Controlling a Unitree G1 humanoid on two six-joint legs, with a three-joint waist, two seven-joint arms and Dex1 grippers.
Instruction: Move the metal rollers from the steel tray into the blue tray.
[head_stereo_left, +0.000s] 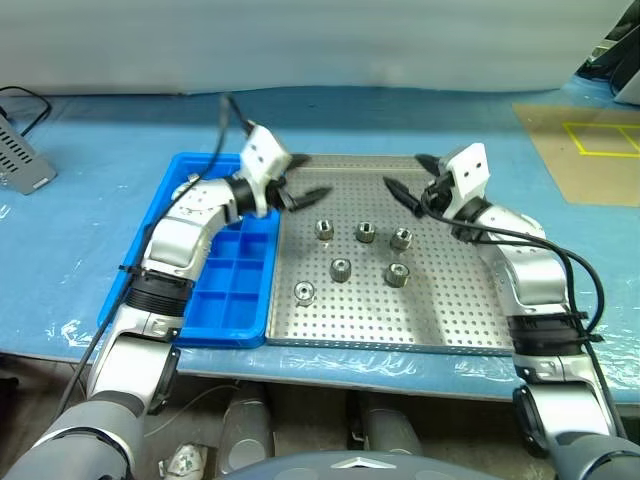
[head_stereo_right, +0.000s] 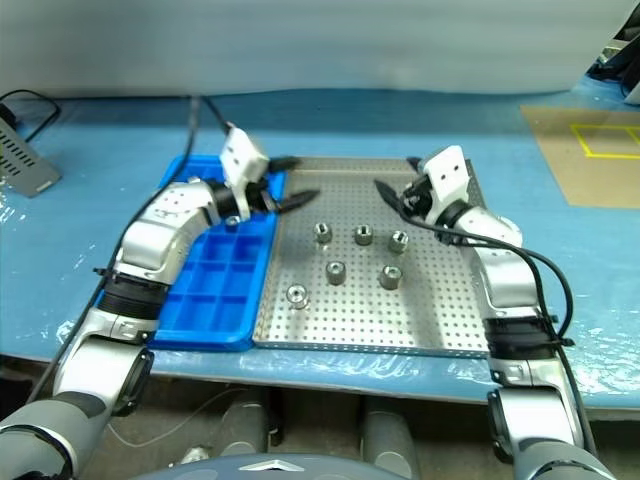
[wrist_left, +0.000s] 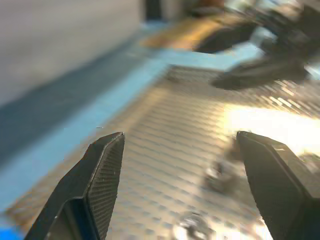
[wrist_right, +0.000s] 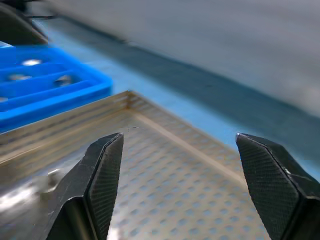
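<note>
Six shiny flanged metal rollers (head_stereo_left: 341, 268) stood upright and apart on the perforated steel tray (head_stereo_left: 450, 310), three in a far row, two nearer, one nearest the blue tray (head_stereo_left: 232, 300). Lay just beside the steel tray's left rim, gridded compartments showing.

Silver arms (head_stereo_left: 185, 240) – black cables, white wrist housings (head_stereo_left: 262, 155).

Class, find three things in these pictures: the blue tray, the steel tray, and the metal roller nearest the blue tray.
blue tray (head_stereo_left: 237, 322), left eye view, on a near compartment's floor.
steel tray (head_stereo_left: 450, 310), left eye view, on bare perforated floor near the right side.
metal roller nearest the blue tray (head_stereo_left: 304, 292), left eye view, on its top.
</note>
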